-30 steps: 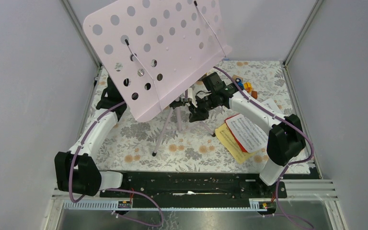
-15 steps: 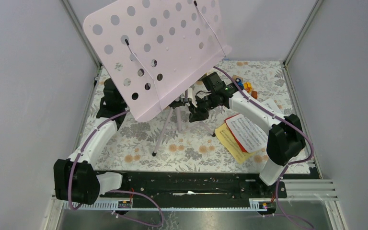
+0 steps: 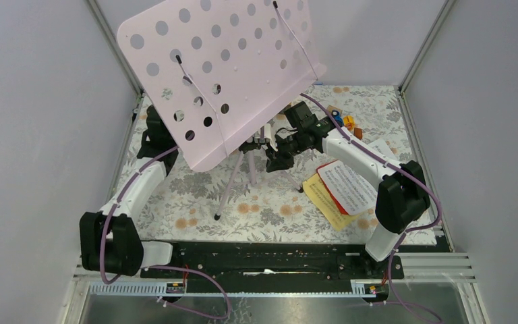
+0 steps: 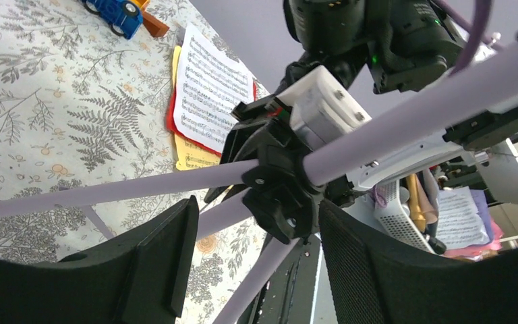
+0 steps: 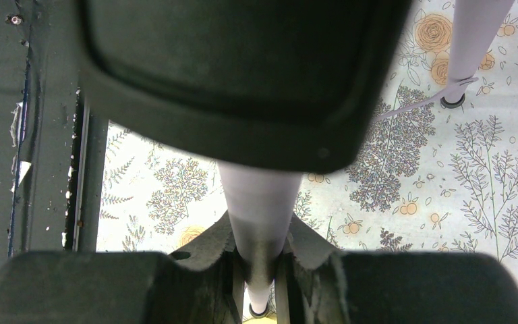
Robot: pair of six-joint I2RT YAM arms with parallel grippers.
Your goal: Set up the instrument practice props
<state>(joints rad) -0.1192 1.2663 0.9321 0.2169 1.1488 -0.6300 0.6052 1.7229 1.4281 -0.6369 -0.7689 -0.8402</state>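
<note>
The right gripper is clenching a lilac tube of the tripod near the table's middle. The left gripper is holding nothing, its fingers spread either side of the tripod's black joint. The tilted pink panel is sitting on top of the tripod, and the pages are lying by the right edge.

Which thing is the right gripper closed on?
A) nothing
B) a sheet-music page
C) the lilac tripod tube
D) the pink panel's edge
C: the right wrist view shows the right gripper shut on the lilac tripod tube, fingers pressing either side.
</note>
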